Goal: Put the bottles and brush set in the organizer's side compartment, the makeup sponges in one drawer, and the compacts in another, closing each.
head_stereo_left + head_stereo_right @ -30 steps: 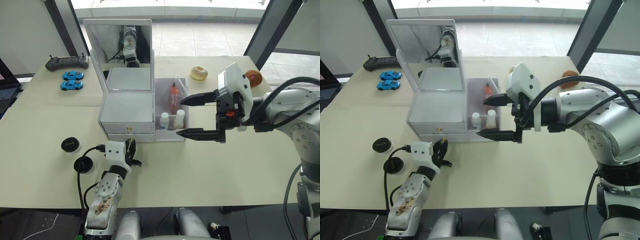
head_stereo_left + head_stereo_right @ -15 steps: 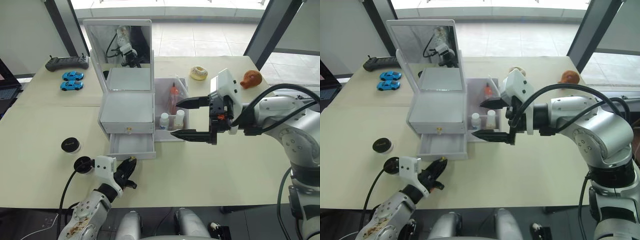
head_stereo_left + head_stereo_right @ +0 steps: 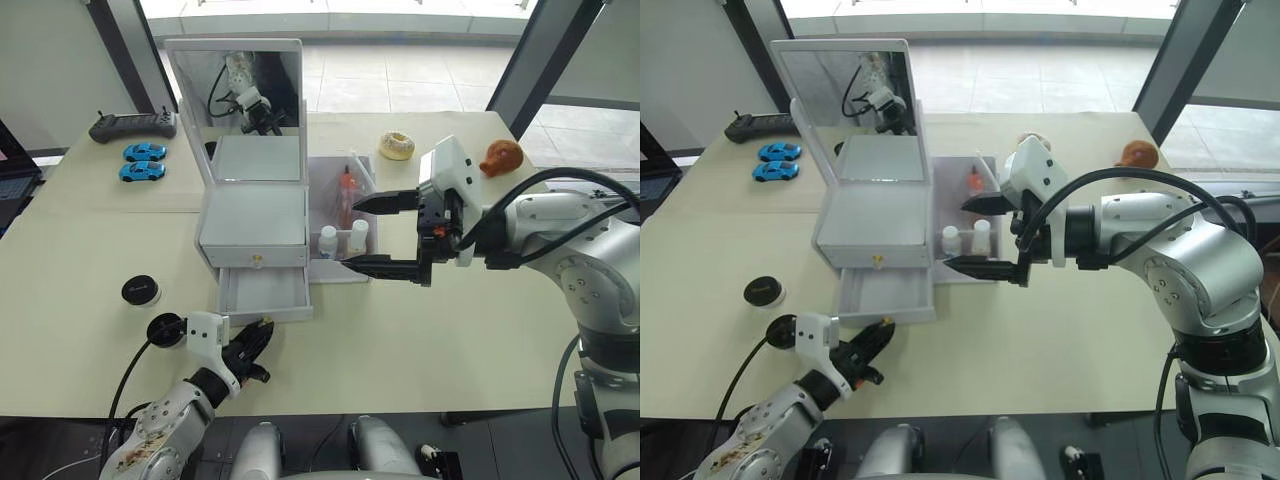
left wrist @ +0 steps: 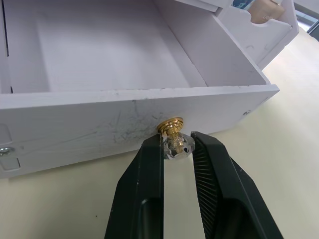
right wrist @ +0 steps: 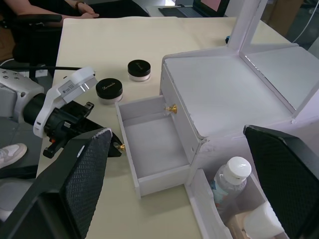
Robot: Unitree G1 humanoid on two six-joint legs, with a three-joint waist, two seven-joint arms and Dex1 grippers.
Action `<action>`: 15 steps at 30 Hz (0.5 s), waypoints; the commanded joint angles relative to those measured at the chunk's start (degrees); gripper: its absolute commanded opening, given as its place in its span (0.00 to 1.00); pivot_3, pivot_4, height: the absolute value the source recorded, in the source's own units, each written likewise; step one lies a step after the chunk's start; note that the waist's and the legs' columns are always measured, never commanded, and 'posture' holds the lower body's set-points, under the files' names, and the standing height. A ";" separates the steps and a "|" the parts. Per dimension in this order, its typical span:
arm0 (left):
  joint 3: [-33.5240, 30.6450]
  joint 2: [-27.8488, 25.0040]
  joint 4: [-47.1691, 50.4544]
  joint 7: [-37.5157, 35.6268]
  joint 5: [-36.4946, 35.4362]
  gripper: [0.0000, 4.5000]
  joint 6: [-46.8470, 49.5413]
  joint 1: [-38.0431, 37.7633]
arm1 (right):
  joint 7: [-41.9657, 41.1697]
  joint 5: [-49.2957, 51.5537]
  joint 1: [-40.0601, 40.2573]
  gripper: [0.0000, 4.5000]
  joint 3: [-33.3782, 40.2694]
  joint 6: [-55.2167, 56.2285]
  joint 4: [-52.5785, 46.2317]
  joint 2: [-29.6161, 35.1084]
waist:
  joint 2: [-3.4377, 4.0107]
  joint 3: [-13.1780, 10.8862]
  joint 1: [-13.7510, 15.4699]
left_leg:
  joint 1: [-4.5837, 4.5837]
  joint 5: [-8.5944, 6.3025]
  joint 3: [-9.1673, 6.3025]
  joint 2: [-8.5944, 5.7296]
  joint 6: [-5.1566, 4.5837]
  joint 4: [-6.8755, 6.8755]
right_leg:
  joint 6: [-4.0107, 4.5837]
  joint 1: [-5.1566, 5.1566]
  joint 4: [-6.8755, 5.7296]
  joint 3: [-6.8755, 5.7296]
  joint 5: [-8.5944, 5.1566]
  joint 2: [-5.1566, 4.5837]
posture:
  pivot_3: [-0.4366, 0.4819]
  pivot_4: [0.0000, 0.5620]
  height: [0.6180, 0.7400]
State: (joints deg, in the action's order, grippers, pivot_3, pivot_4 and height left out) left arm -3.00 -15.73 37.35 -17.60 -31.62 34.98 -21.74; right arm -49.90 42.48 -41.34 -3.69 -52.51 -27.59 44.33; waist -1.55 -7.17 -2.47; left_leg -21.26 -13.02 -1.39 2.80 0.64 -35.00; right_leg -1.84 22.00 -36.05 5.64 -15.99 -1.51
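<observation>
Cream tabletop [image 3: 420, 330]: your left gripper [image 4: 178, 146] pinches the gold knob [image 4: 171, 125] of the white organizer's [image 3: 255, 215] pulled-out lower drawer [image 3: 264, 293]. Right gripper [image 3: 372, 234] hovers spread wide beside the side compartment [image 3: 345, 262], bottles [image 3: 343, 240] inside. Two black round compacts [image 5: 124, 79] lie near the drawer.

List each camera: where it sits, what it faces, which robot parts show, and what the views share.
Left and right eye views: on the head, looking down at the table; both arms show.
Left wrist view: behind the left gripper, jaws around the lower drawer's knob.
Right wrist view: behind the right gripper, jaws open.
Shared: the organizer with its open drawer.
</observation>
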 commanded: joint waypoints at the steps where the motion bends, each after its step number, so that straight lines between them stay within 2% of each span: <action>1: 0.40 -0.64 2.13 -1.08 -1.63 0.12 0.38 -0.40 | -0.17 -0.75 -0.06 1.00 0.64 1.69 -0.62 -0.20 | 0.00 0.00 0.04 | 0.00 0.00 0.00 0.00 0.00 0.00 | 0.00 0.00 0.00 0.00 0.00 0.00 | 0.48 0.27 1.00; 13: -0.21 -3.55 2.25 -4.17 -6.57 0.12 1.94 -0.90 | -0.09 -1.19 0.93 1.00 1.15 1.76 -1.40 -0.16 | 0.00 -0.01 0.05 | -0.02 0.00 0.01 -0.01 0.00 0.00 | 0.00 0.02 0.02 0.01 0.00 -0.02 | 0.48 0.27 1.00; 15: -0.10 -3.85 1.97 -5.95 -9.35 0.12 2.65 -1.06 | -0.14 -1.24 1.02 1.00 1.23 1.79 -1.33 -0.10 | 0.01 -0.01 0.04 | -0.02 0.00 0.01 0.00 0.00 0.00 | 0.00 0.02 0.02 0.01 0.00 -0.01 | 0.48 0.27 1.00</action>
State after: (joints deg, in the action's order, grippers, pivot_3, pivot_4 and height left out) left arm -4.06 -19.34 37.56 -20.84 -38.10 37.04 -22.59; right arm -49.95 41.47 -40.00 -3.70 -52.41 -27.66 44.11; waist -1.55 -7.18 -2.43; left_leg -21.28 -13.02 -1.38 2.80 0.65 -35.00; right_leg -1.83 22.02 -36.03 5.65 -16.00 -1.53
